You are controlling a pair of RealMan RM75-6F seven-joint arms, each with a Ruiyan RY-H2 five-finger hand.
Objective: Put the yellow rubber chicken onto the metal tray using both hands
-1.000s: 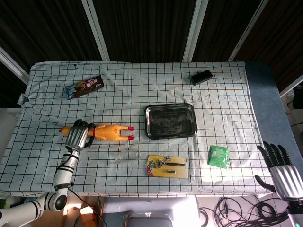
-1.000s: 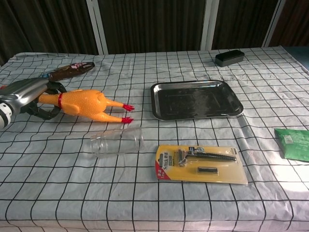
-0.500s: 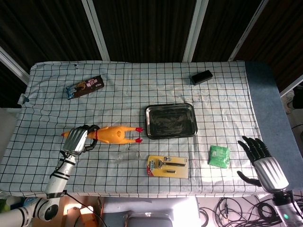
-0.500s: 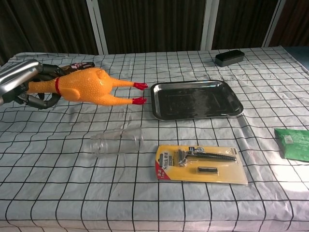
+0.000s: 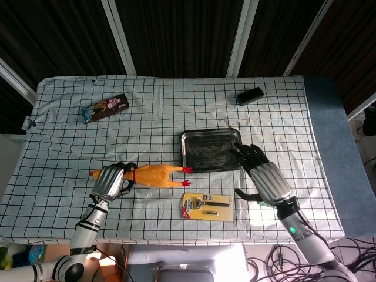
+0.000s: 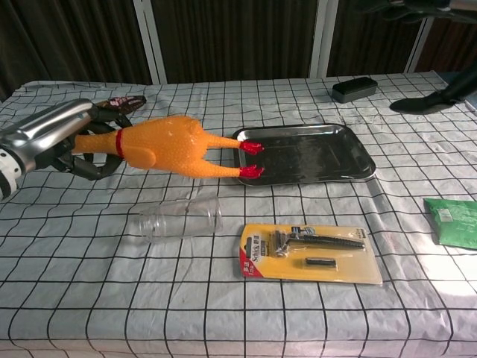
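The yellow rubber chicken [image 5: 154,175] [image 6: 167,144] hangs in the air, red feet pointing right toward the metal tray [image 5: 211,150] [image 6: 305,153]. My left hand [image 5: 110,181] [image 6: 56,139] grips its neck end. In the chest view its feet overlap the tray's left rim. My right hand [image 5: 264,177] floats open, fingers spread, over the tray's right front corner; in the chest view only dark fingertips [image 6: 428,101] show at the top right.
A clear plastic bottle [image 6: 181,218] lies below the chicken. A yellow razor pack [image 5: 207,206] [image 6: 309,252] sits in front of the tray, a green packet [image 6: 455,221] at right, a black box [image 5: 250,95] at the back, a snack wrapper [image 5: 104,108] back left.
My left hand carried the chicken up and rightward until its feet reached the tray's left edge. My right hand swept in from the table's right edge to beside the tray.
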